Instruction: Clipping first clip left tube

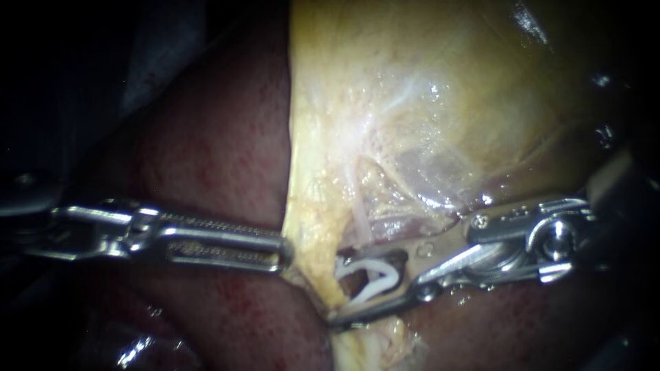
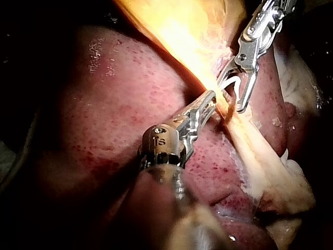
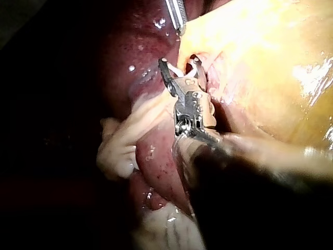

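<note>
A thin pale tube [image 1: 360,216] runs down the gallbladder's [image 1: 440,89] lower edge and disappears behind the upper jaw of my right instrument [image 1: 338,288]. That instrument's jaws stand wide apart with an open white clip [image 1: 370,276] held between them, right at the tube's foot. Whether the tube lies inside the clip cannot be told. My left instrument [image 1: 283,251] has its long ridged jaws closed on the yellow tissue edge just left of the clip. The left wrist view shows its jaws [image 2: 208,102] on that fold, beside the clip [image 2: 234,81]. In the right wrist view the clip [image 3: 188,73] sits in the spread jaws [image 3: 179,62].
Dark red liver [image 1: 206,151] surrounds the site on the left and below. Pale fatty tissue [image 3: 125,146] hangs beside my right instrument's shaft. The left instrument's jaw [image 3: 177,15] shows ahead of the right one.
</note>
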You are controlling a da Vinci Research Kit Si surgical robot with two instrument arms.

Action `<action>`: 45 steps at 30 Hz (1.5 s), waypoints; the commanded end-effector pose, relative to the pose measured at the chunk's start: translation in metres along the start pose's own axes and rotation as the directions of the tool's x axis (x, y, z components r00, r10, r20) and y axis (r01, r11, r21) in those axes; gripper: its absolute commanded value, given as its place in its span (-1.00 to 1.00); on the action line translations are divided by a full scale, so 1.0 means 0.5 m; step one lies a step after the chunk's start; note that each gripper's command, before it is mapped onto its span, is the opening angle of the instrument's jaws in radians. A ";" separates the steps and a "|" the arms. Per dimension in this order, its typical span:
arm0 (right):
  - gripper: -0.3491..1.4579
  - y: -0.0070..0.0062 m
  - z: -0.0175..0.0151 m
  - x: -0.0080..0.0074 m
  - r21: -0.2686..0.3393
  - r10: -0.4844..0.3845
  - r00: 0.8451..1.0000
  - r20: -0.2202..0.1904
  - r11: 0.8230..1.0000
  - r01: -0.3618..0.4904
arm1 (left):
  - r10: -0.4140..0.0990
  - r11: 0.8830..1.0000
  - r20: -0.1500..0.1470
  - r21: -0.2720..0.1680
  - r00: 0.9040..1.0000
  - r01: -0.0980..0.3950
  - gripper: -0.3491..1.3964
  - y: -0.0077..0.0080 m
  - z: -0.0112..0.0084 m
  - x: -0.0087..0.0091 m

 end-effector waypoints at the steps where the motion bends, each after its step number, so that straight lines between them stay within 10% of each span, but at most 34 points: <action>1: -0.06 -0.0003 0.0004 0.0000 0.004 -0.001 1.000 0.003 1.000 0.001 | 0.000 1.000 0.000 0.000 1.000 0.000 -1.00 0.0001 0.0001 0.0000; 35: -0.16 -0.0022 0.0089 -0.0004 0.067 -0.062 0.997 0.049 0.996 0.058 | 0.000 1.000 0.001 -0.001 1.000 0.000 -1.00 0.0005 0.0005 -0.0003; 45: -0.77 0.0012 0.0074 -0.0013 0.042 -0.058 0.998 0.037 0.997 0.057 | 0.000 1.000 0.001 -0.001 1.000 0.000 -1.00 0.0005 0.0006 -0.0003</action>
